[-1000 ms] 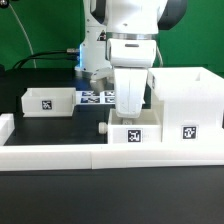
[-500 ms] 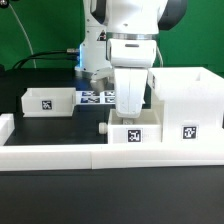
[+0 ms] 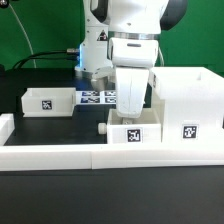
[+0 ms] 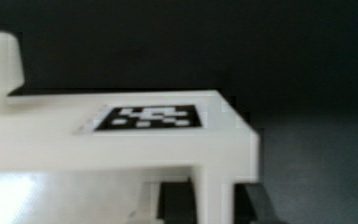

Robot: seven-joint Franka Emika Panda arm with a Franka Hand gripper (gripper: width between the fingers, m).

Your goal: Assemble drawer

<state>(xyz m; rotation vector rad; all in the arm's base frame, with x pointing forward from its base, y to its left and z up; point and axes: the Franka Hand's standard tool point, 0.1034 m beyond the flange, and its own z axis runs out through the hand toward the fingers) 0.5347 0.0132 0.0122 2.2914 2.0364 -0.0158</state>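
My gripper [image 3: 130, 117] reaches straight down onto a small white open-top tray [image 3: 133, 135] with a square tag, standing against the low white border wall next to the tall white box shell [image 3: 185, 100] on the exterior view's right. In the wrist view the two dark fingers [image 4: 172, 205] stand on either side of the tray's thin wall [image 4: 208, 170], so the gripper [image 4: 208, 205] is shut on it. The tray's tag [image 4: 149, 117] faces the wrist camera. A second tagged tray [image 3: 47, 101] sits apart on the exterior view's left.
The long low white border wall [image 3: 60, 152] runs along the front. The marker board [image 3: 98, 97] lies flat behind the arm. A small white knob [image 3: 103, 128] sticks out beside the held tray. A green backdrop and cables stand at the back.
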